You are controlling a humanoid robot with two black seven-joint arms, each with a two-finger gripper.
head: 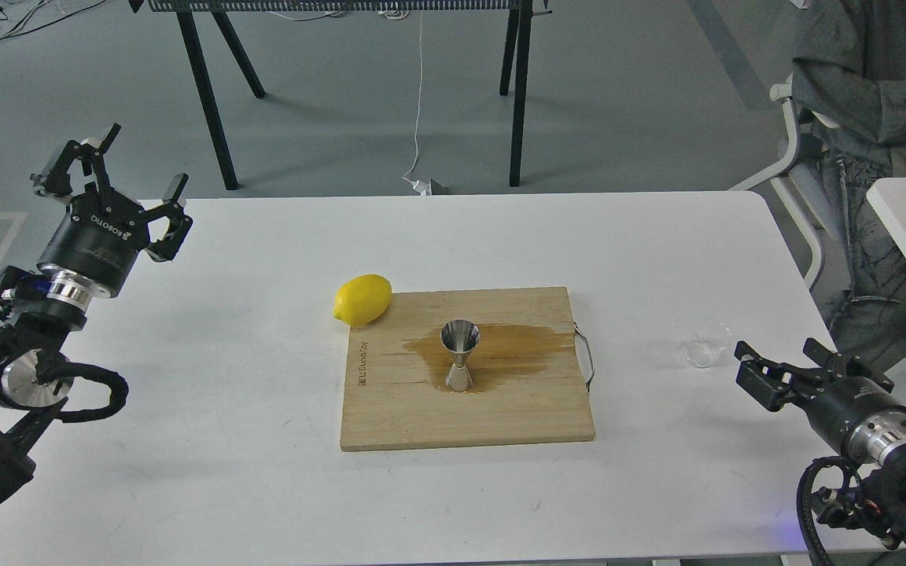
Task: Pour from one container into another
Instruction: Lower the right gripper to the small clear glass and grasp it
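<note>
— Item: clear cup (705,346), on worktop (264,487) right of board, near right pincer (753,376)?
— Light, slippery, likely fragile; grip its sidewall. Jigger (459,355) stands on board. Both pincers wide, empty.

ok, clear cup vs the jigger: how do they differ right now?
Material: the clear cup is transparent and hard to see against the white table; the jigger is shiny metal.
Place: the cup sits on the bare table by the right gripper; the jigger stands on the wooden cutting board, in a dark wet stain.
Shape: the cup is low and wide; the jigger is a taller hourglass.
Shared: neither is held.
</note>
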